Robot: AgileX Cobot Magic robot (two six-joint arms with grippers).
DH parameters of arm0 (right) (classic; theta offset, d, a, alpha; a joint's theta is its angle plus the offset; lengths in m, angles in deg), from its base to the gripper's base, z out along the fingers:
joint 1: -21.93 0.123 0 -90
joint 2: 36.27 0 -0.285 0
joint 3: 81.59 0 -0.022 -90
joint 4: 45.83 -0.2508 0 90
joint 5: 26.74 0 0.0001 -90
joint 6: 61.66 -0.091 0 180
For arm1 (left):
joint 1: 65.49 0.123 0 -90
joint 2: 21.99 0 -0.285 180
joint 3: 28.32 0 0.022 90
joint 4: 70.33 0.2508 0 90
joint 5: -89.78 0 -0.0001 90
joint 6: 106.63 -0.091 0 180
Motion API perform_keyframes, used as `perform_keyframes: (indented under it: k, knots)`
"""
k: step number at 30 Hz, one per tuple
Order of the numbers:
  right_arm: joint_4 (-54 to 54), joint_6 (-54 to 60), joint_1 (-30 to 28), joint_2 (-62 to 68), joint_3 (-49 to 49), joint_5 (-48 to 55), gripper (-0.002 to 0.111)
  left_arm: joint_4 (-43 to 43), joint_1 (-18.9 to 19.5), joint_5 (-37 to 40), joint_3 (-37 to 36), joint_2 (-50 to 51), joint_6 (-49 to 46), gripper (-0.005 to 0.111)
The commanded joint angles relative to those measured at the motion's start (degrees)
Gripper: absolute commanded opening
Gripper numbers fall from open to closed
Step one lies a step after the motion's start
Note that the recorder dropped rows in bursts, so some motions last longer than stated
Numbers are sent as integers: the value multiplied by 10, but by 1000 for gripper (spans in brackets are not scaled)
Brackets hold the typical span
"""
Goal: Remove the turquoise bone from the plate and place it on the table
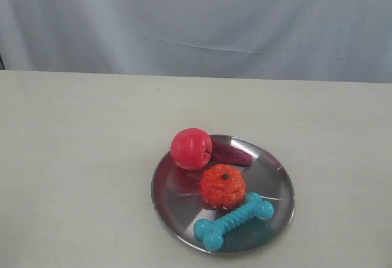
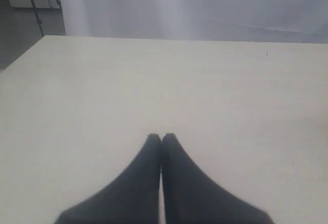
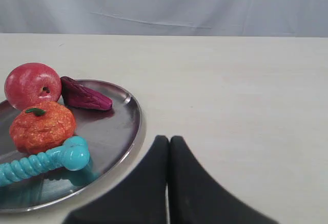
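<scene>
The turquoise bone (image 1: 234, 219) lies on the near part of the steel plate (image 1: 277, 176), angled, its ribbed shaft between two knobbed ends. In the right wrist view the bone (image 3: 46, 161) rests on the plate (image 3: 131, 124), beside and apart from my right gripper (image 3: 169, 140), which is shut and empty over the table (image 3: 241, 96). My left gripper (image 2: 161, 138) is shut with nothing in it, above bare table (image 2: 154, 80). Neither gripper shows in the exterior view.
On the plate also sit a red apple (image 1: 191, 149), an orange fruit (image 1: 223, 186) touching the bone, and a dark purple piece (image 1: 231, 153). A grey cloth backdrop (image 1: 196, 16) hangs behind the table's far edge.
</scene>
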Motion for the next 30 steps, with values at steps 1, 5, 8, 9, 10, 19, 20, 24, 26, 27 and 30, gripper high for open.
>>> perform_keyframes:
  k: [1, 5, 8, 9, 10, 19, 20, 24, 26, 27, 30]
  knots:
    - [0, -1, -1, -2, 2, -2, 0, -5, -4, -3, -1, -1, 2, 0]
    - [0, -1, -1, -2, 2, -2, 0, -5, -4, -3, -1, -1, 2, 0]
    - [5, -1, -1, -2, 2, -21, 0, -5, -4, -3, -1, -1, 2, 0]
    - [5, -1, -1, -2, 2, -32, 0, -5, -4, -3, -1, -1, 2, 0]
    - [5, -1, -1, -2, 2, -45, 0, -5, -4, -3, -1, -1, 2, 0]
    - [5, -1, -1, -2, 2, -196, 0, -5, -4, -3, -1, -1, 2, 0]
    - [5, -1, -1, -2, 2, -226, 0, -5, -4, -3, -1, -1, 2, 0]
    - [5, 38, -1, -2, 2, -331, 0, -5, -4, -3, -1, -1, 2, 0]
    - [5, 85, -1, -2, 2, -393, 0, -5, -4, -3, -1, -1, 2, 0]
    - [5, 85, -1, -2, 2, -419, 0, -5, -4, -3, -1, -1, 2, 0]
    - [5, 83, -1, -2, 2, -506, 0, -5, -4, -3, -1, -1, 2, 0]
